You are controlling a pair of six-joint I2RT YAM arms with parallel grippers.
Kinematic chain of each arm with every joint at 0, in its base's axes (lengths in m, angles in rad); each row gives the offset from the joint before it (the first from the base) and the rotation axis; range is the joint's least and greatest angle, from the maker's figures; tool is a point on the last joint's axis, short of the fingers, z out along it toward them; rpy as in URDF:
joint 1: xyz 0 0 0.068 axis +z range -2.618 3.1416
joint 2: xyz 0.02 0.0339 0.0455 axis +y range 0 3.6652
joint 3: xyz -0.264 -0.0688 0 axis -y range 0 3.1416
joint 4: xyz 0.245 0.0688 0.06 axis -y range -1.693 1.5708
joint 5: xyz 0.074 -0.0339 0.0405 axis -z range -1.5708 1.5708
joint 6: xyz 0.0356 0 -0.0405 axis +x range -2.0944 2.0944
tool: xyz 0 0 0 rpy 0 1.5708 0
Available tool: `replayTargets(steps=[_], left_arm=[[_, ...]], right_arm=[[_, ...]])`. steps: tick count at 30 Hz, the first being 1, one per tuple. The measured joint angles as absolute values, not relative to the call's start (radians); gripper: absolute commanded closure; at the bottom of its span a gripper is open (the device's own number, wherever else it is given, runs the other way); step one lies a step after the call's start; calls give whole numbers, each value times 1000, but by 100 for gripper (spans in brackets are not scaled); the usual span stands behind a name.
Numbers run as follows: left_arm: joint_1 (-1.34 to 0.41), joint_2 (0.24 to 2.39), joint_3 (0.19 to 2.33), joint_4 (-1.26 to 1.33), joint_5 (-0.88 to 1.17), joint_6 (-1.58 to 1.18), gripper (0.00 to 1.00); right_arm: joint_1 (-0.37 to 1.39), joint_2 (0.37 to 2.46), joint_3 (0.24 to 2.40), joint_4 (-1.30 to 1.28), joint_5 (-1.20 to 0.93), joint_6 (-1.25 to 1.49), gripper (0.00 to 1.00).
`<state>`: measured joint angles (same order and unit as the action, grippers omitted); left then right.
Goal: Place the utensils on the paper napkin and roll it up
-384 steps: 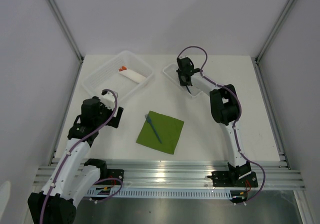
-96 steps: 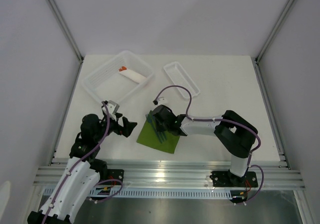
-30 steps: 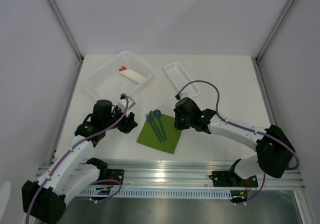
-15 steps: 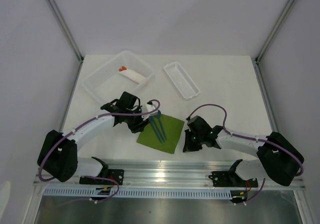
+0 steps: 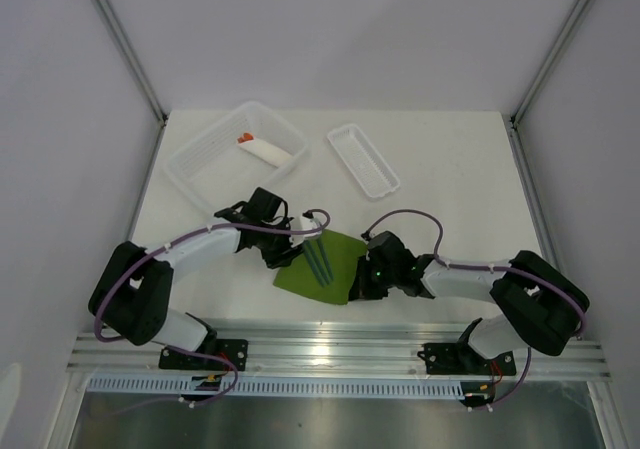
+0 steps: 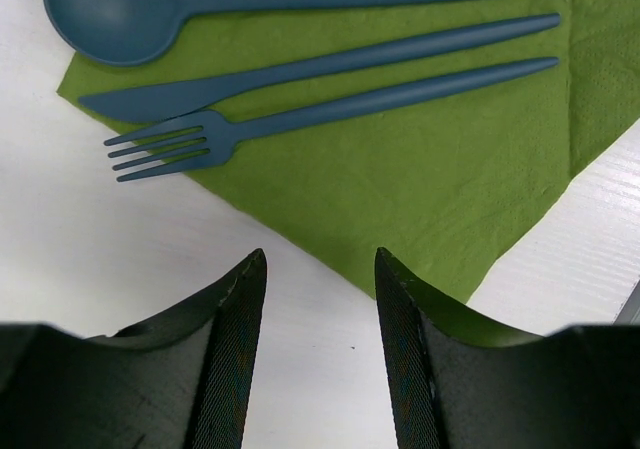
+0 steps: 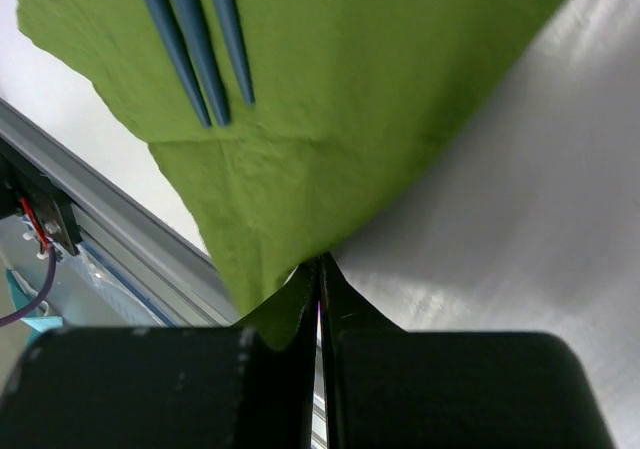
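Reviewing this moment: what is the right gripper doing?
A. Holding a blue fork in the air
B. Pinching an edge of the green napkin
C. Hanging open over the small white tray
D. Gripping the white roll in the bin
B: in the right wrist view the right gripper has its fingers closed together on the edge of the paper napkin, while the utensils lie loose on top of it.

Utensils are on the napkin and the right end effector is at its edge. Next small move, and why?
Probably raise the right end effector a little and carry the pinched edge over the utensils to start the roll. It looks shut on an edge of the napkin, all three utensils lie on the sheet, and the left end effector hangs open by the opposite edge, holding nothing.
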<state>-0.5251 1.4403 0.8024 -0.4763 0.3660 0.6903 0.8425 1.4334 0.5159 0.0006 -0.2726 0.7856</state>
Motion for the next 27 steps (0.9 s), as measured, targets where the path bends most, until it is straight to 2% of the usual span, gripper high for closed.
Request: replayTargets(steps=[13,27], left_arm=[[-527,1456,796,-446,371,693,49],[-529,1459,823,-480,382,692,48]], right_arm=[[841,1448,529,38,-279,742,98],[798,1563,674,92,-336,706,100]])
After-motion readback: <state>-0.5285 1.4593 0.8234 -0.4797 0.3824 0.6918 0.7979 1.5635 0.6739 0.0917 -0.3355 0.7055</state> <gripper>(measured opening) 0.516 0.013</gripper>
